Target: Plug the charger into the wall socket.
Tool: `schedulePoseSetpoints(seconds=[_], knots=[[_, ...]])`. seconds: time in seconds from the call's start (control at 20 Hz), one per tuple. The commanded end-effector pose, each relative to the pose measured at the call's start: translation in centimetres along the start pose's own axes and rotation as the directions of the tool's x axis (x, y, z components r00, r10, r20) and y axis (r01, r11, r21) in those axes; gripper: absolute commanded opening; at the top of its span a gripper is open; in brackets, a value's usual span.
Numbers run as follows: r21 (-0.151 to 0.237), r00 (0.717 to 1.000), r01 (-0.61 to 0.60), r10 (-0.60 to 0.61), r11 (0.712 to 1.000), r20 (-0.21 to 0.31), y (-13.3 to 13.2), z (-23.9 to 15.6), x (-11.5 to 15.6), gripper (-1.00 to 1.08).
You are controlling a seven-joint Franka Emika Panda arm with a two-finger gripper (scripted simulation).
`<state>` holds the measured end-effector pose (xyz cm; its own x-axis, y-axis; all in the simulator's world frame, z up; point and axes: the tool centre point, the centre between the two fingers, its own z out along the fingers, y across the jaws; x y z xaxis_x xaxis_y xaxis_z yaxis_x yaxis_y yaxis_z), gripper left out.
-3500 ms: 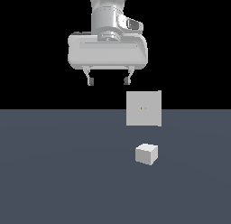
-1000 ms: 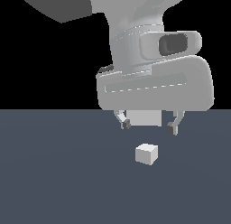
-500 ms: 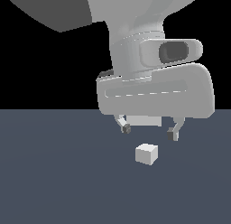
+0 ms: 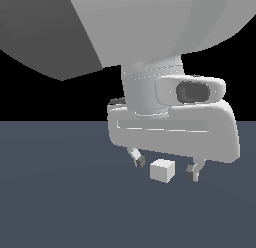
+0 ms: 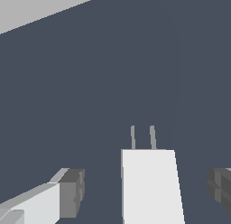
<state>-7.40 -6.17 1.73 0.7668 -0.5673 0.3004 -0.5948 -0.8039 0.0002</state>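
Note:
The charger (image 4: pixel 162 170) is a small off-white block lying on the dark floor. In the wrist view the charger (image 5: pixel 150 184) shows two thin prongs sticking out of its far face. My gripper (image 4: pixel 165 167) hangs open just over it, one dark-tipped finger (image 4: pixel 139 160) on each side of the block, with gaps to both. In the wrist view the gripper (image 5: pixel 146 191) straddles the block without touching it. The wall socket is hidden behind my hand in the exterior view.
A dark blue-grey floor (image 4: pixel 60 202) spreads all around. My large grey arm body (image 4: pixel 150 32) fills the upper part of the exterior view. A pale surface (image 5: pixel 31 8) shows at one corner of the wrist view.
My hand has come lower and nearer to the exterior camera. Its open fingers now sit at the charger's level, on either side of it. The charger has not moved.

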Motion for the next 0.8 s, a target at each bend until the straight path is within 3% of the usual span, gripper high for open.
schedulePoseSetpoints(seconds=[0.0, 0.1, 0.15, 0.75], knots=[[0.001, 1.000, -0.001, 0.001, 1.000, -0.001, -0.04, 0.46, -0.12, 1.00], [0.001, 1.000, -0.001, 0.001, 1.000, -0.001, -0.05, 0.56, -0.16, 1.00], [0.001, 1.000, -0.001, 0.001, 1.000, -0.001, -0.05, 0.56, -0.16, -1.00], [0.002, 1.000, 0.002, -0.002, 1.000, -0.001, -0.05, 0.49, -0.11, -1.00]])
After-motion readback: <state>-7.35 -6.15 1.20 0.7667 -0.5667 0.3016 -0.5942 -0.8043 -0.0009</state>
